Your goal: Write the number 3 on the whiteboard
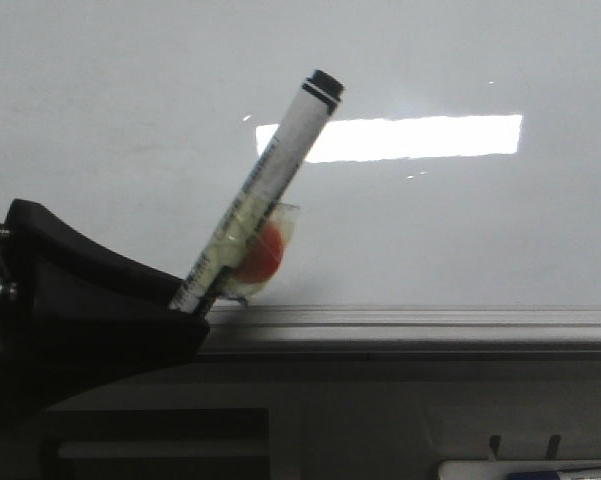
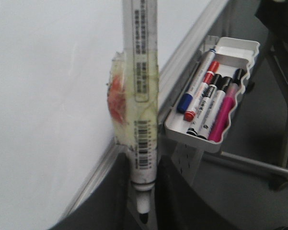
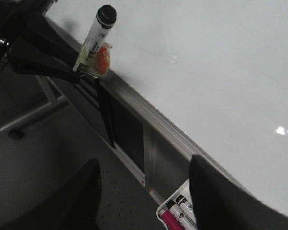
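While my left gripper [image 1: 195, 300] clamps the taped marker [image 1: 265, 190] low by the ledge [image 1: 410, 325] and my right gripper [image 3: 144, 191] hangs spread empty, the whiteboard [image 1: 130, 120] shows no number 3, so I judge writing unstarted: next, right gripper to the marker's upper end.

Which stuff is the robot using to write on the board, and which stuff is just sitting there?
For the job:
- whiteboard, still blank
- marker in the left gripper
- right gripper, open, holding nothing

Just lying about:
- pen tray with its spare pens
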Tool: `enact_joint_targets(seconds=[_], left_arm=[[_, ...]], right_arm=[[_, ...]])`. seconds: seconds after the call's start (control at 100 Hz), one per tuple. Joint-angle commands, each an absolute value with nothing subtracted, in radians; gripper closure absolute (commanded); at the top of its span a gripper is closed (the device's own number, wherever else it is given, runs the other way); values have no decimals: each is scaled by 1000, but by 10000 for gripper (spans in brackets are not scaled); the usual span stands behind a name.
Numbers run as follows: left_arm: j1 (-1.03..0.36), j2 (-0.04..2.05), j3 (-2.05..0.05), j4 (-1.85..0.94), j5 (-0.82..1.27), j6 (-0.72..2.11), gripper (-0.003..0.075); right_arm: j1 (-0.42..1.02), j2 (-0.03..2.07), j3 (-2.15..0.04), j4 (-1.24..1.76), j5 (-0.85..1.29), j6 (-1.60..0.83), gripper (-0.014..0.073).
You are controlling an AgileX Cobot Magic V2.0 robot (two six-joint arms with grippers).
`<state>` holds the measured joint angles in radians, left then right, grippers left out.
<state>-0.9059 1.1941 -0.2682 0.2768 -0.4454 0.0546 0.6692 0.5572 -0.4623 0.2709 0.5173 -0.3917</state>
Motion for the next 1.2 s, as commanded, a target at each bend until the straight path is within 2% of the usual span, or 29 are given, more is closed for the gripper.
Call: enact_joint_targets(seconds=[0.0,0.31,0.81,1.0,1.09,1.19], left_arm=[[-903,1155,-289,358,-496,60,741],[-903,1072,-289,386,-454,188,741],[-903,1072,-289,459,-440,188,741],[-903,1072,-289,461,-440,188,741],[-903,1072,-289,479,-440,188,741],[-903,1072,-289,485,-440,188,741]], right_arm=[[720,663,-548,280,403,-464,206],[866,938,-740,280,382,-503,206],[946,1077,-796,280,367,-503,216],[946,1080,-796,280,362,-503,380],[946,1080,-796,280,362,-503,489],[946,1080,-796,280,362,-503,648]])
